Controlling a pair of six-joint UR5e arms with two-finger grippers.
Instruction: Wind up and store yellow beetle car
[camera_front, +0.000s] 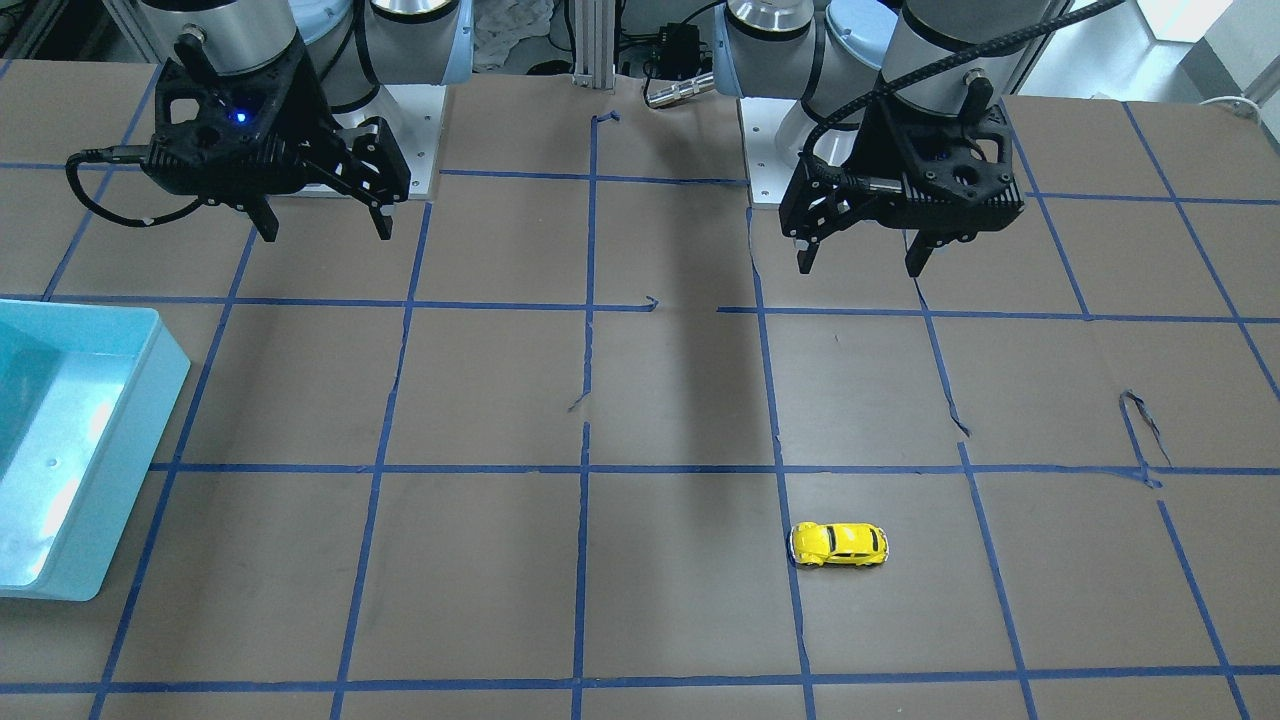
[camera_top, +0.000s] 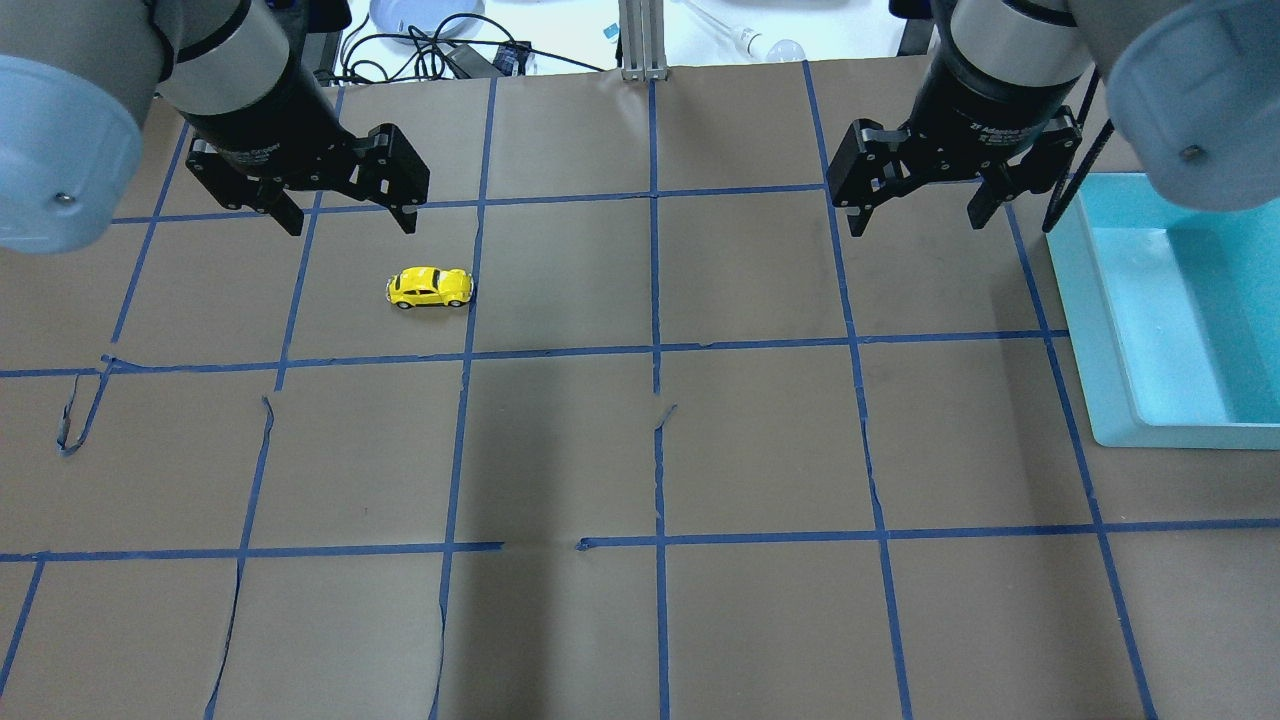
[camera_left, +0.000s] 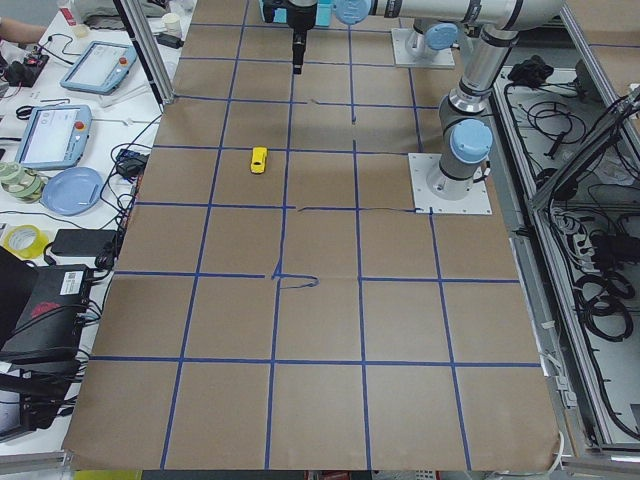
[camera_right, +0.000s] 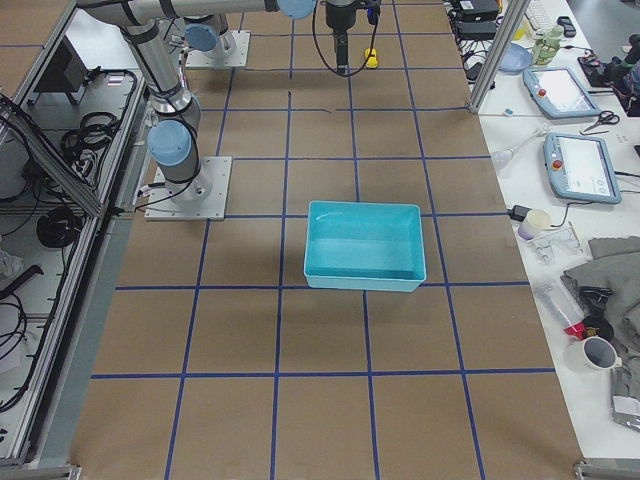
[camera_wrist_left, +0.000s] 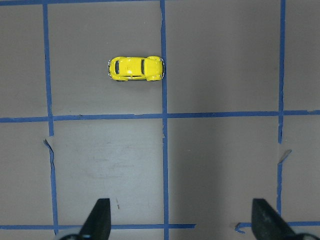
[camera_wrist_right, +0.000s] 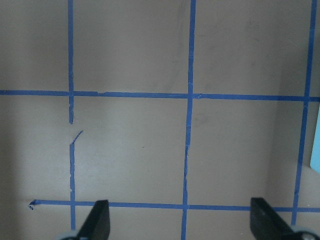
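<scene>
Sitting upright, yellow beetle car (camera_top: 430, 287)

Yellow beetle car (camera_right: 371, 59) sits far from bin (camera_right: 365, 281).

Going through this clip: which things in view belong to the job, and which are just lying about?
Job: yellow beetle car; left pincer and right pincer, both open; teal bin, likely where it gets stored.
Lying about: tablet, blue plate, tape roll.

Yellow beetle car (camera_top: 430, 287): glossy, upright on wheels, on brown table, touching blue tape line.
</scene>
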